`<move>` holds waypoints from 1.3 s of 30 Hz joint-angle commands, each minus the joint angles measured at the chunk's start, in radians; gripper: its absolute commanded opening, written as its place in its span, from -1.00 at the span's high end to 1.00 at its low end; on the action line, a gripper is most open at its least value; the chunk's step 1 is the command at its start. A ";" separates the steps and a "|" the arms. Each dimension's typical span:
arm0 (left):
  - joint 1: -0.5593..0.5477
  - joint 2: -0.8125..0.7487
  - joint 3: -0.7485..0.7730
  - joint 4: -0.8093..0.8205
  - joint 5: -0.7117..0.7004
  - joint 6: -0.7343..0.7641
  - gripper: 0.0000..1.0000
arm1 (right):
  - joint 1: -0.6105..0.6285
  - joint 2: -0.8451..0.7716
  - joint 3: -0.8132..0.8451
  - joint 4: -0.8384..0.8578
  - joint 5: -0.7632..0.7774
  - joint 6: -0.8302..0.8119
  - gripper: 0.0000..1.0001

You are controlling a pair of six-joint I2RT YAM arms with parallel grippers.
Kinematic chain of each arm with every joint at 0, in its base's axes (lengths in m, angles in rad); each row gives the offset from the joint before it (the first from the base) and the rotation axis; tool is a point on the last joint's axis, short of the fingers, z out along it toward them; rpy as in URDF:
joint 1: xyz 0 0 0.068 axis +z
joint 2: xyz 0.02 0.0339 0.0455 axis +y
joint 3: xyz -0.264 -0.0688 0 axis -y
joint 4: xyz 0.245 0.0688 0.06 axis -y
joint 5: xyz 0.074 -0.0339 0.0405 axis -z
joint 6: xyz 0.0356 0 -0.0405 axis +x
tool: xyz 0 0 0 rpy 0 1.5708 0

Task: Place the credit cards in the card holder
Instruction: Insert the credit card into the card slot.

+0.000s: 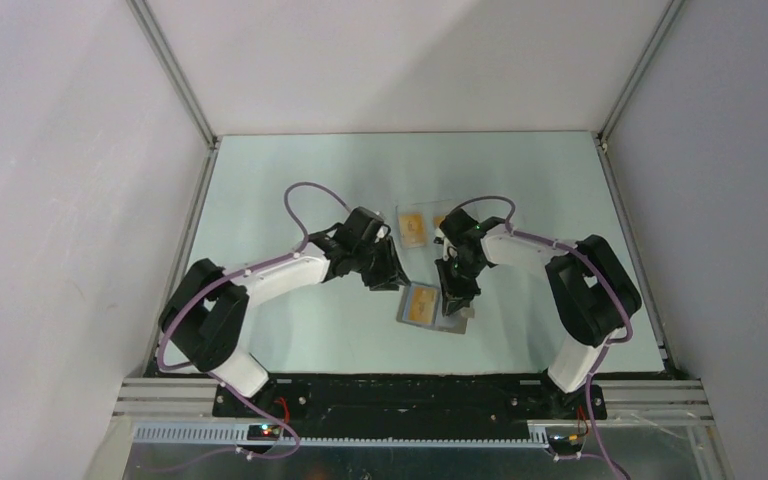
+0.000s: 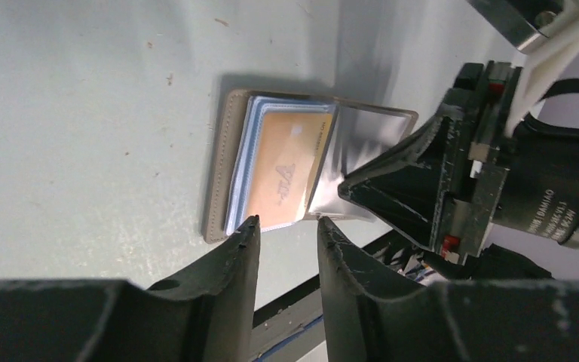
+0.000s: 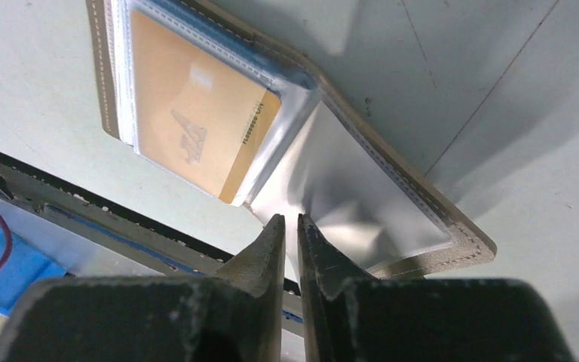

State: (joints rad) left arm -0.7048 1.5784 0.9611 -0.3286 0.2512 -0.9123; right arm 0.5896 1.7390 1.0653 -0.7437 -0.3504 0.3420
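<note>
Pinching the edge of a clear sleeve (image 3: 332,188), the right gripper (image 3: 290,220) has its fingers almost together. That sleeve belongs to the holder (image 3: 452,235), lying open on the table (image 1: 290,180) between the two arms. One card (image 3: 188,128) sits in a clear pocket on its other half. Left gripper (image 2: 286,225) hovers right at the holder's edge, fingers partly apart, gripping nothing. Another card (image 1: 415,228) lies farther back.

White lettering ending "MIAO" marks the right arm's black motor housing (image 2: 564,194), at 3 o'clock in the left wrist view. The sleeved credit card (image 3: 196,128) bears a pale triangular emblem; the tiny print at its 3 o'clock is illegible.
</note>
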 commanded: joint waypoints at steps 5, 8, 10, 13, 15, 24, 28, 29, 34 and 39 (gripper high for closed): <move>-0.023 0.048 0.035 0.045 0.111 0.030 0.26 | -0.006 0.035 -0.017 0.011 -0.013 -0.019 0.89; -0.036 0.080 0.042 0.076 0.121 0.033 0.26 | -0.006 0.039 -0.024 0.015 -0.016 -0.020 1.00; -0.039 0.098 0.047 0.085 0.128 0.035 0.24 | -0.006 0.043 -0.024 0.014 -0.014 -0.022 1.00; -0.041 0.119 0.051 0.086 0.118 0.041 0.22 | -0.007 0.042 -0.024 0.014 -0.014 -0.022 1.00; -0.042 0.131 0.051 0.088 0.117 0.045 0.22 | -0.007 0.042 -0.024 0.015 -0.018 -0.022 1.00; -0.058 0.161 0.056 0.104 0.143 0.055 0.25 | -0.008 0.047 -0.025 0.021 -0.030 -0.022 1.00; -0.066 0.184 0.060 0.107 0.138 0.053 0.17 | -0.007 0.046 -0.026 0.021 -0.030 -0.023 1.00; -0.068 0.190 0.061 0.108 0.136 0.052 0.14 | -0.008 0.047 -0.026 0.021 -0.031 -0.023 1.00; -0.068 0.187 0.047 0.105 0.079 0.051 -0.05 | -0.006 0.038 -0.031 0.029 -0.038 -0.022 1.00; -0.069 0.191 0.032 0.105 0.041 0.057 -0.11 | -0.006 0.037 -0.036 0.027 -0.038 -0.026 1.00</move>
State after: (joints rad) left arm -0.7685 1.7683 0.9916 -0.2420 0.3367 -0.8810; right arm 0.5850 1.7748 1.0378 -0.7231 -0.3824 0.3351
